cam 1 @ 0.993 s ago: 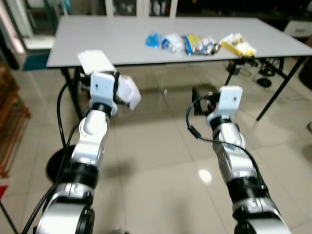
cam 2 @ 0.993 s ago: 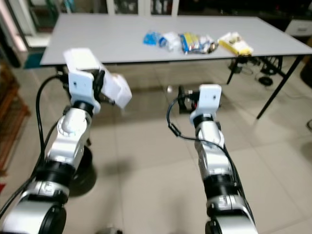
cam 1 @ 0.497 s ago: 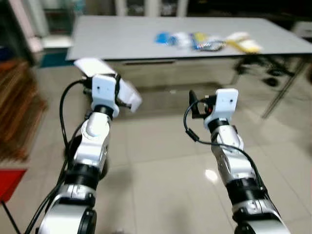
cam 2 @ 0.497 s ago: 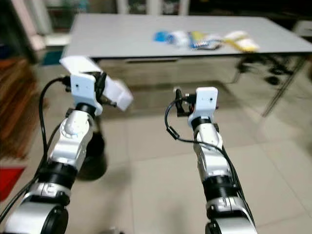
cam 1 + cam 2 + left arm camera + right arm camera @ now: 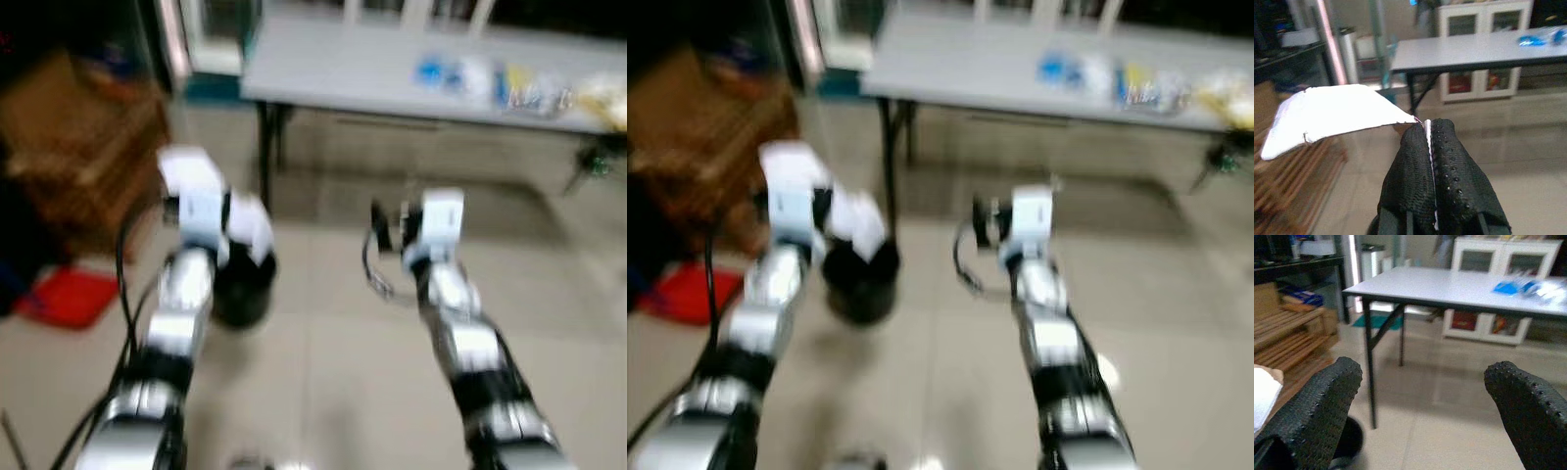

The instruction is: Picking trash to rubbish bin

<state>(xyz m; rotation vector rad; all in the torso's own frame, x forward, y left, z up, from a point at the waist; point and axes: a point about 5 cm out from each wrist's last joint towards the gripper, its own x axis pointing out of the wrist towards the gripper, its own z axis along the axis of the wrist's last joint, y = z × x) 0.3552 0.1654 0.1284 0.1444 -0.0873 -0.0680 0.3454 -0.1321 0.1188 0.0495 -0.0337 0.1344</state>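
My left gripper [image 5: 1427, 127] is shut on a white piece of paper trash [image 5: 1332, 115], pinched at one corner and sticking out sideways. In the blurred eye views the paper [image 5: 250, 220] hangs just above a black round rubbish bin [image 5: 240, 284] standing on the tiled floor. Held out at the same height, my right gripper [image 5: 1422, 368] is open with nothing between its fingers [image 5: 1327, 396], and it sits right of the bin [image 5: 859, 279]. Several coloured wrappers [image 5: 500, 83] lie on the grey table [image 5: 392, 69] behind.
A wooden rack [image 5: 78, 147] stands at the left, with a red object [image 5: 64, 294] on the floor before it. The table's black leg [image 5: 265, 147] is just behind the bin. White cabinets [image 5: 1479, 24] line the far wall. Open tiled floor stretches in front.
The camera has swung left and the picture is now blurred. The black bin has come out from behind the left arm, near the left gripper. Both arms have moved left and a little lower, paper still held.
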